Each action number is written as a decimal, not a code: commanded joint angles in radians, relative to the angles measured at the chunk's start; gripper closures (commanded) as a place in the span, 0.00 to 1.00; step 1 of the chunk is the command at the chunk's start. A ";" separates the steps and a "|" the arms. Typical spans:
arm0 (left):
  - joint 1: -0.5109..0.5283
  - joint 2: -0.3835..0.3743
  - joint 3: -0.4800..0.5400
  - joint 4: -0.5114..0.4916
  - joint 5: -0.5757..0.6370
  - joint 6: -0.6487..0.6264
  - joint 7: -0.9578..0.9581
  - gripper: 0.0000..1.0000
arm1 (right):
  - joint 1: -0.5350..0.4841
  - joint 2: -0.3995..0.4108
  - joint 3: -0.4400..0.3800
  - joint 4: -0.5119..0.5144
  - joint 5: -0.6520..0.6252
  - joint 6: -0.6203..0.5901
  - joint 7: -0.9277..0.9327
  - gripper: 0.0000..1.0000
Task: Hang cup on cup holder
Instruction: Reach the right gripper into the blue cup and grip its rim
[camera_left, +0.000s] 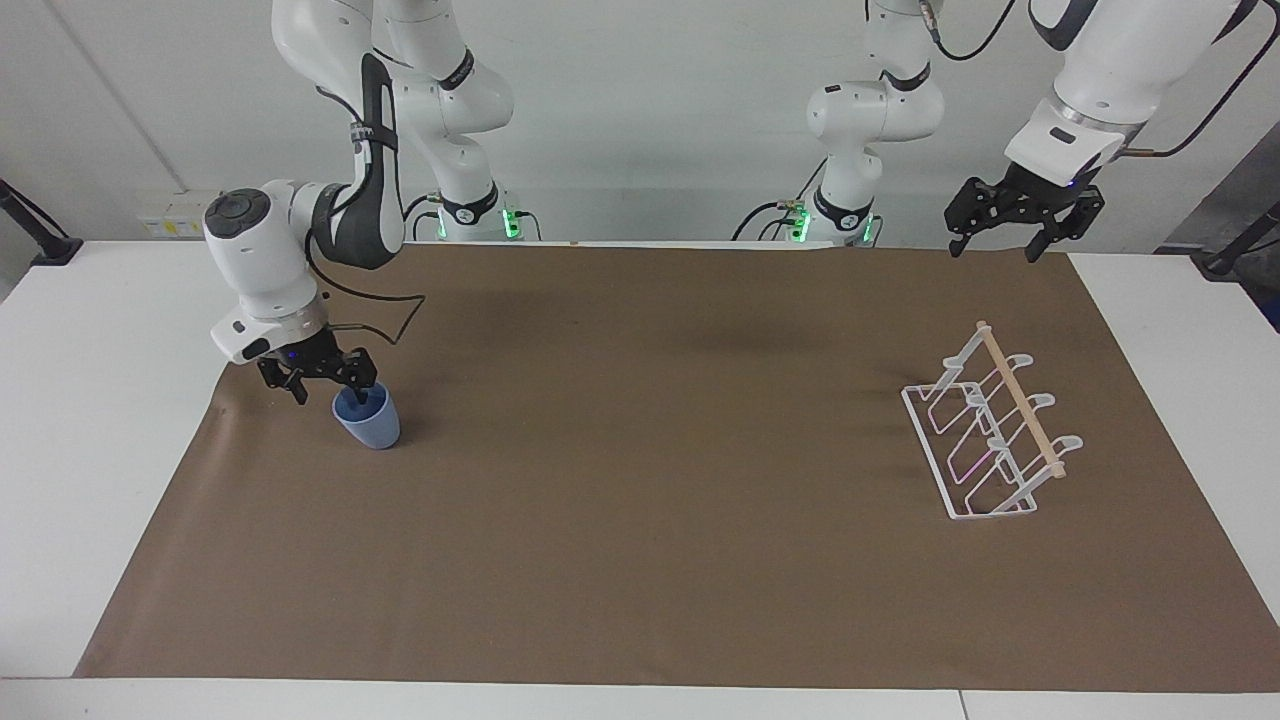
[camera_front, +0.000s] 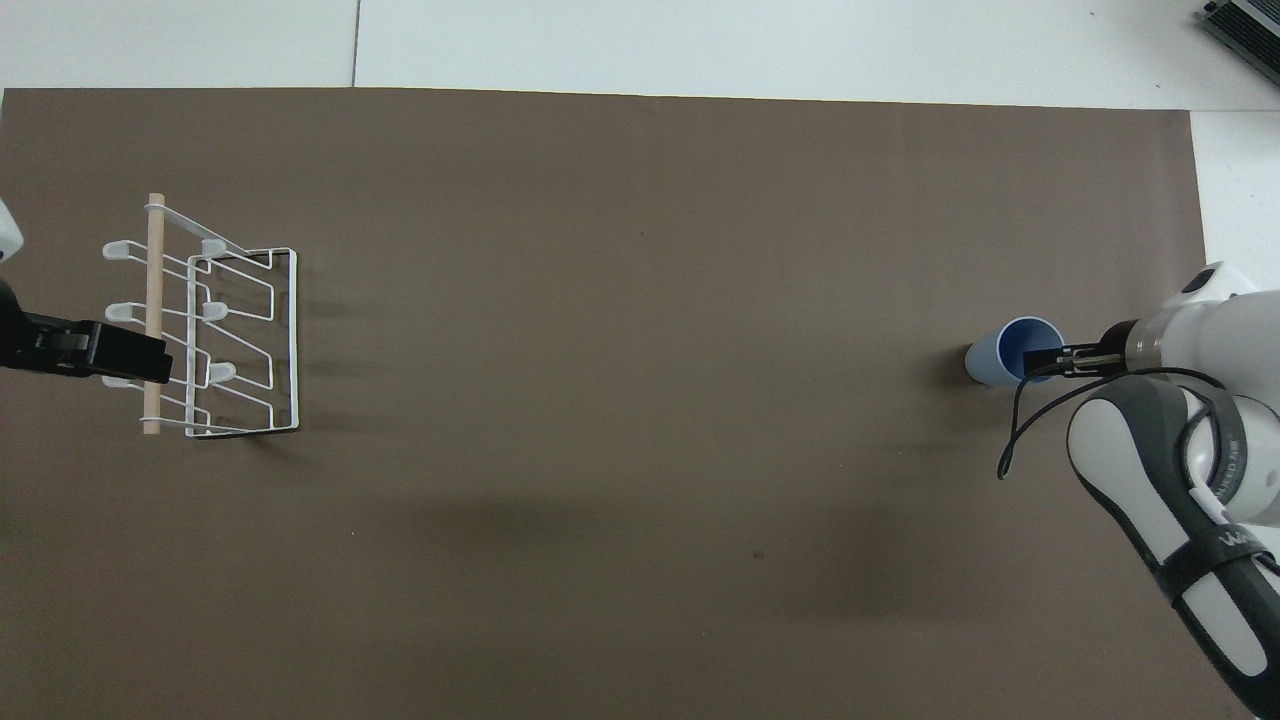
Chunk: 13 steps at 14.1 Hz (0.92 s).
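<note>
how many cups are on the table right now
1: the cup stands upright on the brown mat at the right arm's end, with the right gripper at its rim. None hang on the cup holder.

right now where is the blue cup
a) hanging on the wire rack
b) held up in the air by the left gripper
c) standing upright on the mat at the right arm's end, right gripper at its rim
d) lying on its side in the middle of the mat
c: the cup stands upright on the brown mat with the right gripper at its rim, while the cup holder at the left arm's end holds nothing.
</note>
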<state>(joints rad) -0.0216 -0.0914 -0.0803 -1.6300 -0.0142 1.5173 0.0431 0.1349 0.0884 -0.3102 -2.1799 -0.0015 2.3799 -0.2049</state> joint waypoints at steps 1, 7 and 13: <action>-0.006 -0.027 0.008 -0.030 0.005 0.001 0.009 0.00 | -0.004 -0.015 -0.003 -0.020 -0.012 0.019 0.004 0.47; -0.006 -0.027 0.008 -0.030 0.005 0.001 0.011 0.00 | -0.004 -0.015 -0.001 -0.018 -0.011 0.016 0.024 1.00; 0.028 -0.028 0.014 -0.031 0.005 0.003 0.012 0.00 | -0.004 -0.013 0.000 -0.008 0.005 0.001 0.022 1.00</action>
<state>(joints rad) -0.0009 -0.0914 -0.0607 -1.6302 -0.0141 1.5169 0.0432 0.1371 0.0774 -0.3105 -2.1779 0.0024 2.3795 -0.1971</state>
